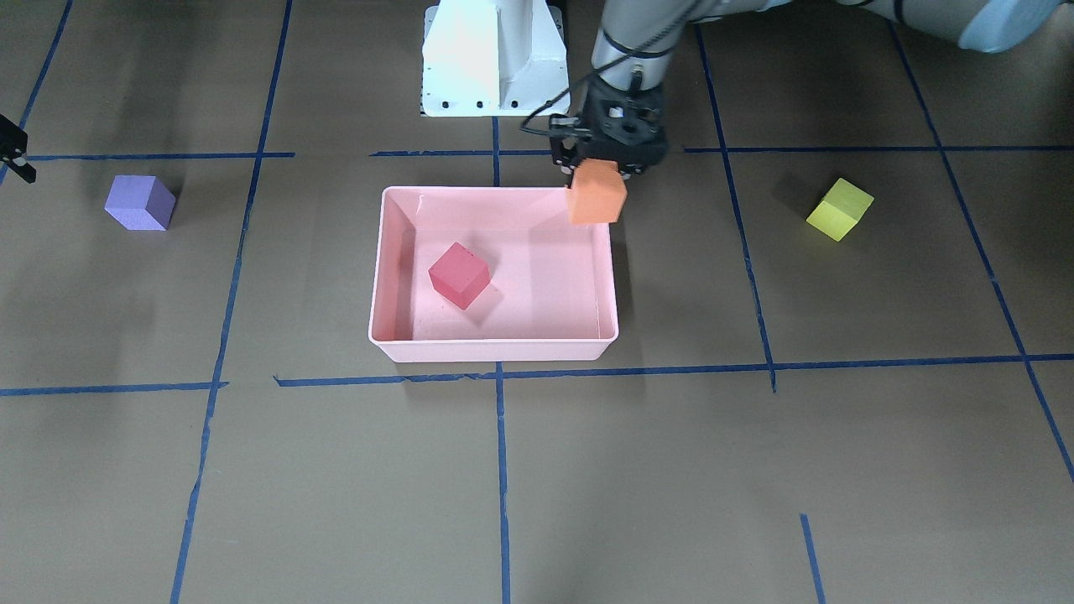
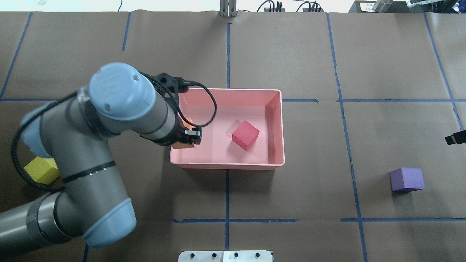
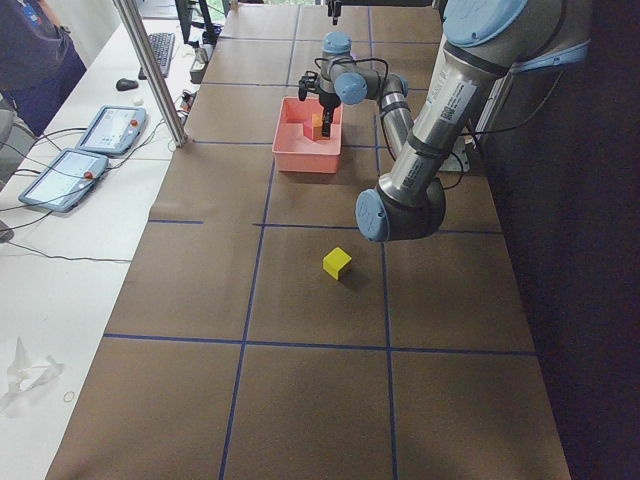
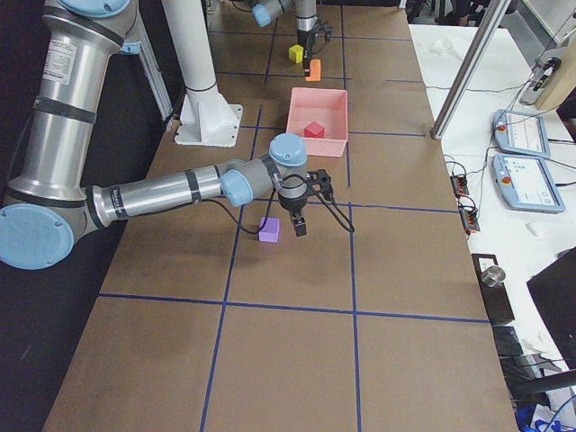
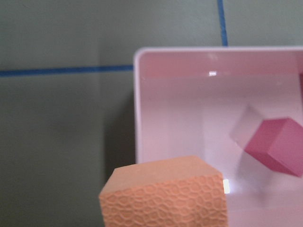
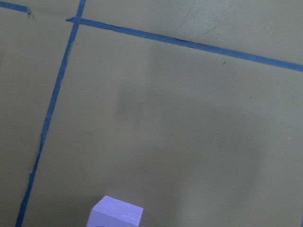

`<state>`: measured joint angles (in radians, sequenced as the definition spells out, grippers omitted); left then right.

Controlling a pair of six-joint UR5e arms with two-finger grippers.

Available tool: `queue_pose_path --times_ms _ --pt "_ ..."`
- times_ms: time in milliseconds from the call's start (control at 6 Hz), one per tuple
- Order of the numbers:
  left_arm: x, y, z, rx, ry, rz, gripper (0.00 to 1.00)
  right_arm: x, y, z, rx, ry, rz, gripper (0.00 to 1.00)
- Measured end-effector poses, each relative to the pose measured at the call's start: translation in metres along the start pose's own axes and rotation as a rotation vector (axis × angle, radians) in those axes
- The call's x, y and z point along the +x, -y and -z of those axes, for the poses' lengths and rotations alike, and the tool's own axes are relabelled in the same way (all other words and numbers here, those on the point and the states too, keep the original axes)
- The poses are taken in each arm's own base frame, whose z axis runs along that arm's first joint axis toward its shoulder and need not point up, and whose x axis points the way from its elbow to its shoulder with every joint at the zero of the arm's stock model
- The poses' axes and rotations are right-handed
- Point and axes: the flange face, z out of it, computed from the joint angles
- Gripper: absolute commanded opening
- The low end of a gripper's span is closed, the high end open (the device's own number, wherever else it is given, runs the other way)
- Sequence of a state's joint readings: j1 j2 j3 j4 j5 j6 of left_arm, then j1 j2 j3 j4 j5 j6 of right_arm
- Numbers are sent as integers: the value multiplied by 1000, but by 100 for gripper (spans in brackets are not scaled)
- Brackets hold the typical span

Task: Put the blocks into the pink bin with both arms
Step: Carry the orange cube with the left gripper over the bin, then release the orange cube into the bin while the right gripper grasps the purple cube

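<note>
Exterior front-facing view: left claw (image 1: 598, 173) grips the orange block (image 1: 596, 200), right above the corner rim of the bin (image 1: 495, 347). Best slide the claw further over the bin floor first, then let go.

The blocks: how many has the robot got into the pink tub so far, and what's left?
One of four looks done: the red-pink block lies inside the pink bin. In hand: the left arm's fingers grip the orange block above the bin's corner, not yet released. Left: the yellow-green block and the purple block sit on the table; the right arm's fingers hang beside the purple one.
</note>
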<state>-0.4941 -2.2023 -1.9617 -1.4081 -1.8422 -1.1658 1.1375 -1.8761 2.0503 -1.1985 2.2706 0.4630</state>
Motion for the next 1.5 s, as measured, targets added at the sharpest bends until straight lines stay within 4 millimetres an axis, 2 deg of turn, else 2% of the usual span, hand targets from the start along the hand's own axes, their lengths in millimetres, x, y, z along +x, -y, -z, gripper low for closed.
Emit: queue_pose_path --times_ms 167,333,500,1000,1500 --pt "24 -15 -18 -1 13 -2 100 -22 -7 -22 -5 -8 -53 100" --pt "38 -19 -26 -3 18 2 100 -43 -15 -45 -3 -25 -84 100" --pt "43 -20 -28 -4 19 4 100 -54 -21 -57 3 -30 -93 100" --pt "37 -9 -20 7 20 11 100 -45 -49 -66 -11 -34 -96 100" --pt "36 -7 -17 10 17 11 100 -65 -62 -97 -30 -61 -117 100"
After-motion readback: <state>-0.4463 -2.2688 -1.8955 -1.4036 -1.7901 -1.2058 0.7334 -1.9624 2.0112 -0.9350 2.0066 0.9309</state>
